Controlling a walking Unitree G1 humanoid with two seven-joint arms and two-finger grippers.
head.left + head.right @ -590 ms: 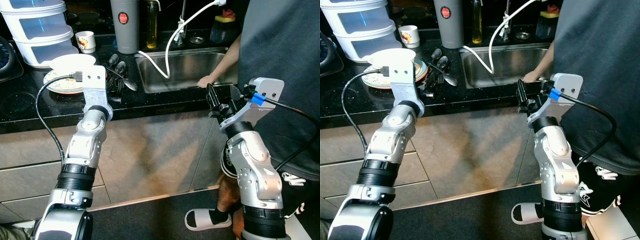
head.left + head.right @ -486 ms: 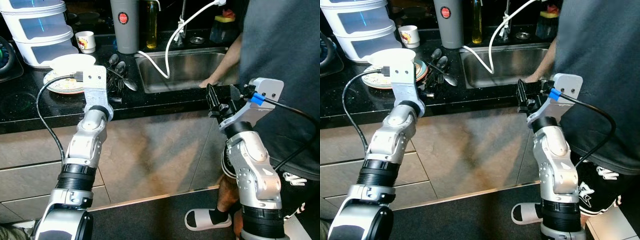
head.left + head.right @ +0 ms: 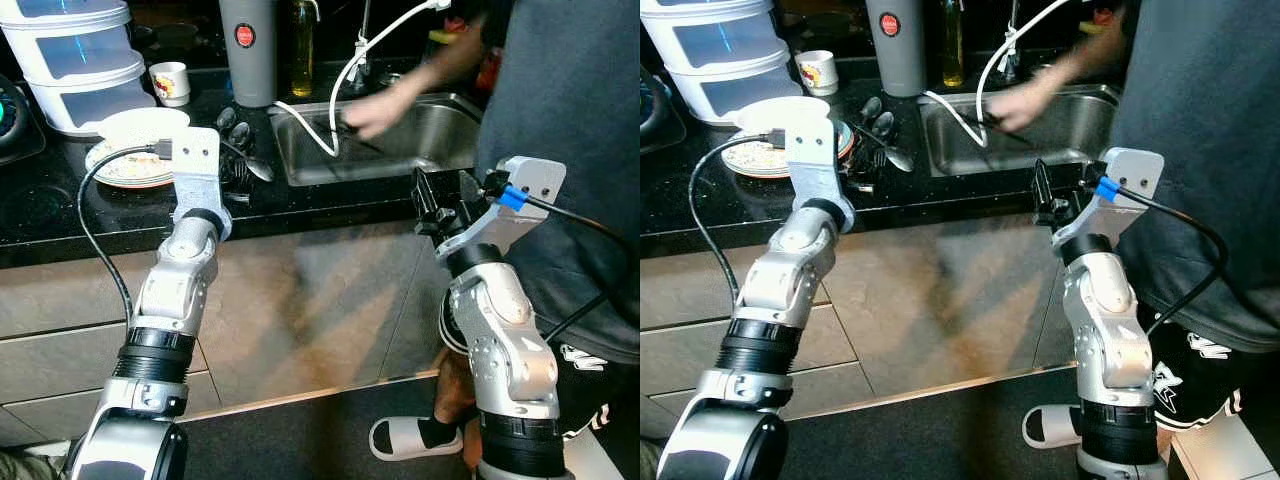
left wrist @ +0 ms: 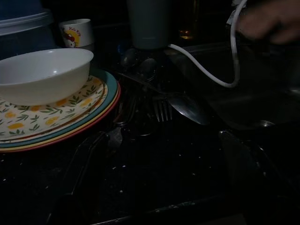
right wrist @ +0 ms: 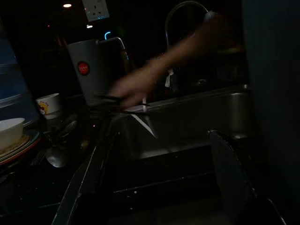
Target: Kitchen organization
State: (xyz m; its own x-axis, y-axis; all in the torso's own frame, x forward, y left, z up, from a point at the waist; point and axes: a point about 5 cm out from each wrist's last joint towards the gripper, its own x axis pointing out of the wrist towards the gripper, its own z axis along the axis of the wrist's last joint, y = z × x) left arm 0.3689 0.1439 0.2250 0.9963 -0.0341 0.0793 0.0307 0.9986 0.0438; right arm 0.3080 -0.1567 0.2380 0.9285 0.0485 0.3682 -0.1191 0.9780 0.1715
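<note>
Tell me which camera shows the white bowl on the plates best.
Left wrist view: the white bowl sits close on the stacked plates, cut off by the left picture edge. Both eye views show it smaller, partly hidden behind the left arm's wrist. Right wrist view catches just its edge in the dark.

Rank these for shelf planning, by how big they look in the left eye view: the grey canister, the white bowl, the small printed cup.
1. Grey canister, largest, though its top is cut off by the picture edge.
2. White bowl, resting on the patterned plates.
3. Small printed cup, smallest; it stands farther back, but the gap looks real.

White bowl (image 4: 44, 75) sits on stacked patterned plates (image 4: 61, 124) beside loose cutlery (image 4: 154, 101)
</note>
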